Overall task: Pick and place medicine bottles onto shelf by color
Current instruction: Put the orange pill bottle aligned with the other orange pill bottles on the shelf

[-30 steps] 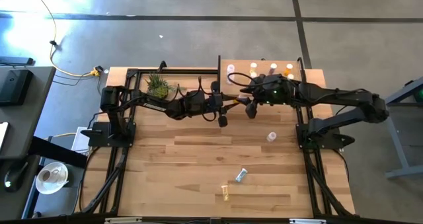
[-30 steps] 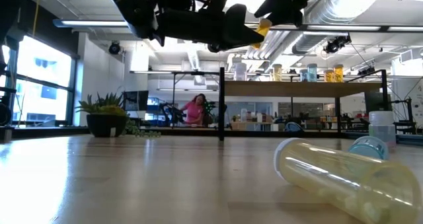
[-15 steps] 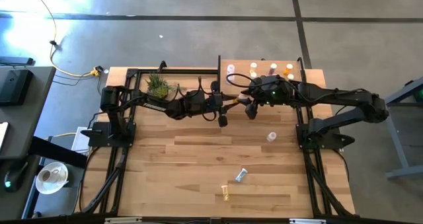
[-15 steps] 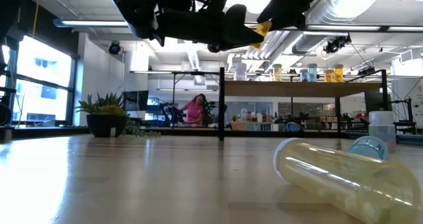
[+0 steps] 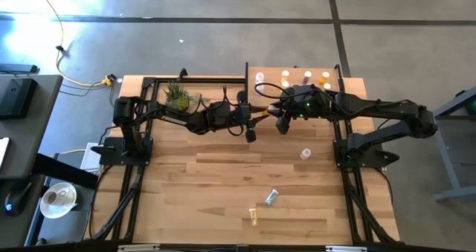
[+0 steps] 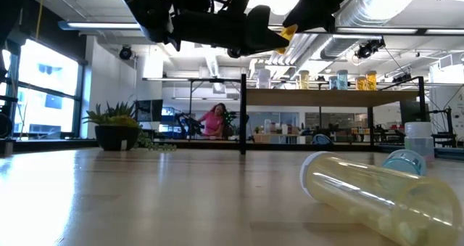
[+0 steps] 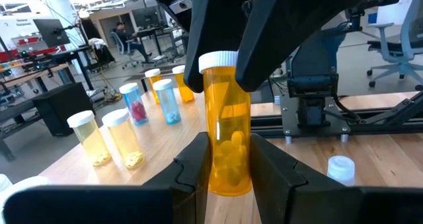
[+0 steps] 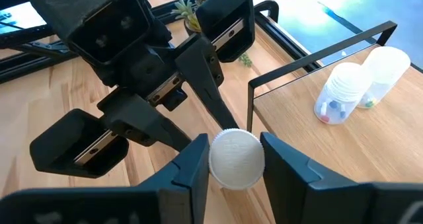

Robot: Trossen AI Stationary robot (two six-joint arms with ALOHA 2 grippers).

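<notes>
An orange medicine bottle point(image 7: 228, 138) with a white cap point(image 8: 236, 159) hangs upright above the table's far middle. My left gripper point(image 7: 228, 170) is shut on its lower body. My right gripper point(image 8: 236, 163) is shut on its cap. In the high view the two grippers meet at the bottle point(image 5: 266, 113), just in front of the shelf point(image 5: 296, 70). Several capped bottles point(image 7: 132, 128) stand upright on the shelf board. In the low view only a bit of the orange bottle point(image 6: 288, 33) shows between the dark arms. My left gripper pinches the orange bottle's lower body point(image 7: 213, 159) between its two fingers. They come level from the table's left and lie across the bottle. The bottle stands upright in the hold, clear of the table. My right gripper pinches the white cap's rim point(image 8: 213, 159) between its two fingers point(image 7: 271, 45). They slant down from the table's right. The cap's round top faces the wrist camera.
A small potted plant point(image 5: 177, 96) stands at the far left. A white-capped clear bottle point(image 5: 305, 154) stands on the tabletop right of centre. A blue bottle point(image 5: 271, 198) and a yellow one point(image 5: 254, 218) lie nearer the front edge. The shelf's black frame post point(image 5: 246, 77) rises by the grippers.
My right gripper has shut on the orange bottle's cap, its fingers closing over the bottle's top in the low view. My left gripper and the bottle have kept still.
</notes>
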